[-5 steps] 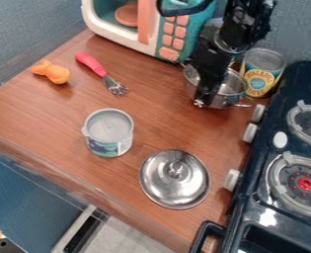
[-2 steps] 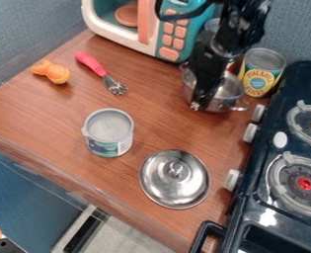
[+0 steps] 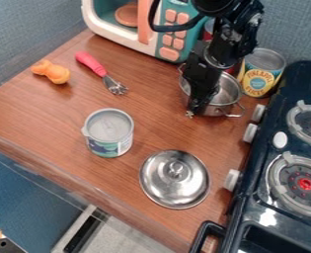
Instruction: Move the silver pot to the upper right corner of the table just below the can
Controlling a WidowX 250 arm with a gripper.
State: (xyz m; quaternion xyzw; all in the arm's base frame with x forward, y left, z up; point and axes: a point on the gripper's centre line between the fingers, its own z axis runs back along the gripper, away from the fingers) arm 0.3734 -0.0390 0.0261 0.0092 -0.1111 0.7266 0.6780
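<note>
Clock faces as I see the counter, twelve at its far side.

Silver metal pot (image 3: 229, 92) on the brown wood-grain counter (image 3: 141, 123), toward one o'clock of it. A wire loop handle (image 3: 233, 113) juts from the pot's five o'clock side. Black arm (image 3: 233, 39) drops in from twelve; its black two-finger gripper (image 3: 190, 113) hangs at the pot's seven-to-eight o'clock side, over rim and wall. Jaws: cannot tell from here whether they are clamped on the wall or loose.

Can with yellow-and-blue label (image 3: 258, 83), upright, near the pot at its two o'clock. A second can, partly hidden behind the arm, at the pot's twelve.

From the pot, too: toy microwave in white and teal with coral buttons (image 3: 147, 42), eleven o'clock. Pink-handled utensil with metal prongs (image 3: 92, 63), between nine and ten; lumpy orange object (image 3: 51, 72), same bearing, farther out. Grey-topped can with blue-green label (image 3: 108, 133), upright, eight o'clock, well apart. Round silver lid, knob up (image 3: 174, 185), between six and seven. Dark blue toy stove with grey burner rings (image 3: 253, 173), four to five, its pale knobs (image 3: 250, 133) facing the counter.
</note>
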